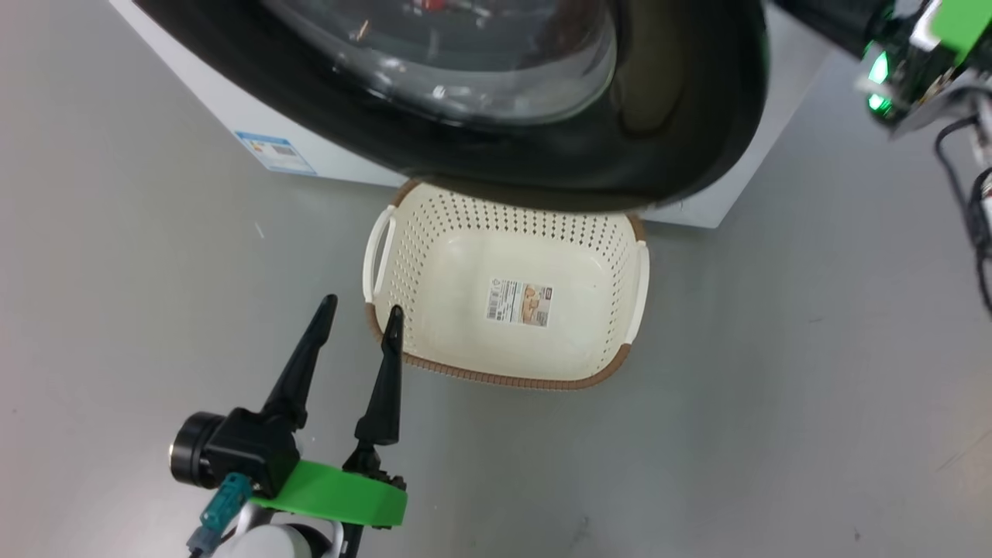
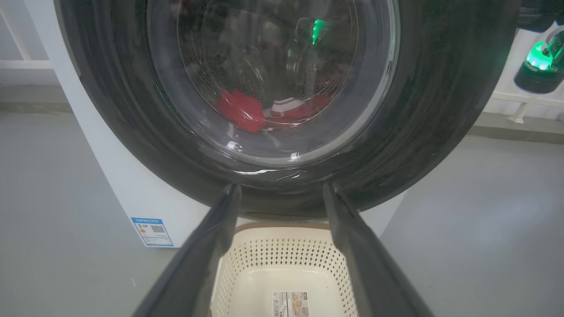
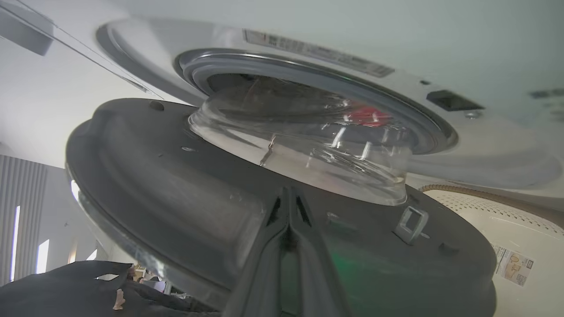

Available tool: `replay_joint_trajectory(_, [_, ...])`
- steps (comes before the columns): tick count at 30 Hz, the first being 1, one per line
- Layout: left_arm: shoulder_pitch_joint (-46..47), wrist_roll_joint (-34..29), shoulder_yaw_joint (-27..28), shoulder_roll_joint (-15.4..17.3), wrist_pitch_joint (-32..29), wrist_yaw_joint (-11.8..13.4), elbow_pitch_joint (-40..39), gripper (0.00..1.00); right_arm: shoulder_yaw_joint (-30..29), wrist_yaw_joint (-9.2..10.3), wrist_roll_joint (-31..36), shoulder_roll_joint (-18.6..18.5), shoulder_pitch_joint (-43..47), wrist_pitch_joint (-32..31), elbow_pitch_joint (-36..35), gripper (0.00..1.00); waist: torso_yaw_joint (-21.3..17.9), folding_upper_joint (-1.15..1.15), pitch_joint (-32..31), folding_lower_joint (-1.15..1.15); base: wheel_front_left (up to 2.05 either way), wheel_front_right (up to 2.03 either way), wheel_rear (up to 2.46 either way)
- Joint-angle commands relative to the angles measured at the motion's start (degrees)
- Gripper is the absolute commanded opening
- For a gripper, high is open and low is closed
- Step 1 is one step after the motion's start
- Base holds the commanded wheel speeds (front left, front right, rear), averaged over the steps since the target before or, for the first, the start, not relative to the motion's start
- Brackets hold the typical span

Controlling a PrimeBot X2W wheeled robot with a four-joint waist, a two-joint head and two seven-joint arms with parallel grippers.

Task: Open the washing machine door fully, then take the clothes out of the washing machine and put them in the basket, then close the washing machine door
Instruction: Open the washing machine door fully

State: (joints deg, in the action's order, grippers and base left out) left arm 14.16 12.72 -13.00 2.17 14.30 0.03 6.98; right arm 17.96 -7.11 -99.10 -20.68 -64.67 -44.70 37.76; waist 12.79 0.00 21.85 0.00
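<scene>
Washing machine (image 2: 128,185): one white machine on the grey floor (image 1: 775,387). The left wrist view faces its front. The right wrist view looks along that front and takes in the grey gasket (image 3: 308,72) around the round opening.
Door (image 1: 682,116): one round, glossy black door, partly swung out. In the head view its lower edge hangs over the far rim of the basket. The left wrist view shows the outer face. The right wrist view shows the inner face, with the clear glass bowl (image 3: 308,149) partway out of the opening.
Basket (image 1: 496,378): one cream basket with a brown rim, on the floor just in front of the machine. The head view takes in both white handles.
Clothes (image 2: 240,112): red with white trim, low in the drum, seen through the glass. The right wrist view catches a red patch through the bowl. How many garments there are cannot be told.
Left hand (image 1: 363,304): released, with the fingers spread wide at the basket's near left corner.
Right hand (image 3: 288,193): clenched, with the fingers pressed together and nothing seen between them, lying across the door's inner face. Whether it touches the door cannot be told.
Blue label (image 1: 275,153): one, at the machine's lower corner.
Sticker (image 1: 518,302): one, on the basket's base.
</scene>
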Motion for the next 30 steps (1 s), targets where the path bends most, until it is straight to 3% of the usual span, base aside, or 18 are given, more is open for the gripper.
replay_joint_trajectory(1, [-0.5, 0.2, 1.7, 0.7, 0.7, 0.2, -1.0, 1.0, 0.9, -0.37, 0.7, 1.7, 2.2, -0.9, -2.2, 0.0, -0.3, 0.0, -1.1, 0.0, 0.0, 0.0, 0.0])
replay_joint_trajectory(30, [-8.6, 0.5, 0.8, 0.7, 0.7, 0.6, -1.1, 1.0, 2.1, -0.37, 5.9, 6.9, 25.2, -4.2, -18.0, 0.0, 5.2, 0.0, -12.2, 0.0, 0.0, 0.0, 0.0])
